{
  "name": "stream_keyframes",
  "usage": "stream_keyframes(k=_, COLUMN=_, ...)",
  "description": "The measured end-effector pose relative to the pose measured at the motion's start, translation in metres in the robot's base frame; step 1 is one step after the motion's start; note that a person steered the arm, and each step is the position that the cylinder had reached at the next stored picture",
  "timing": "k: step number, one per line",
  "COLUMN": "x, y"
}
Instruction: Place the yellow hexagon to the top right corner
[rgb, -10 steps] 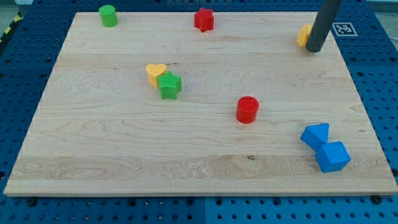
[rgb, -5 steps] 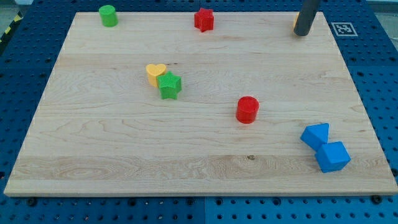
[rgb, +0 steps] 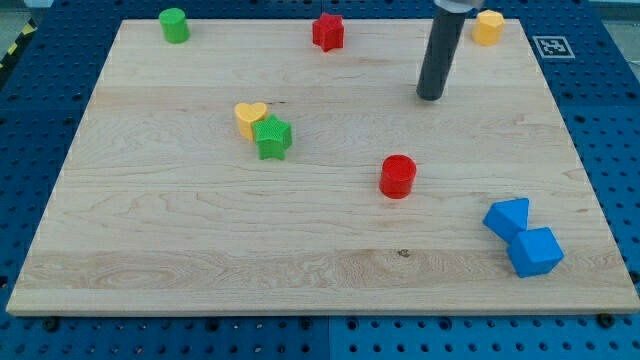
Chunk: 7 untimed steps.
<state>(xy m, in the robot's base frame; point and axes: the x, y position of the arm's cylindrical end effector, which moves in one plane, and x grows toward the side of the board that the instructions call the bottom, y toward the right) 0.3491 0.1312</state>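
Note:
The yellow hexagon (rgb: 488, 27) sits at the board's top right corner, close to the top edge. My tip (rgb: 430, 97) rests on the board below and to the left of it, well apart from it. The rod rises from the tip to the view's top edge. The tip touches no block.
A yellow heart (rgb: 250, 118) touches a green star (rgb: 273, 137) left of centre. A red cylinder (rgb: 397, 176) stands below my tip. A red star (rgb: 328, 31) and a green cylinder (rgb: 174, 25) are along the top edge. Two blue blocks (rgb: 523, 237) sit at the bottom right.
My tip pushed the yellow hexagon up towards the top right corner, then pulled away to the left and down. The hexagon, earlier half hidden behind the rod, now shows in full.

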Motion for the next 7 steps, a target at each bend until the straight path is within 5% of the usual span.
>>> stream_keyframes(k=3, x=0.034, y=0.003)
stream_keyframes(k=6, x=0.171, y=0.151)
stream_keyframes(k=7, x=0.218, y=0.137)
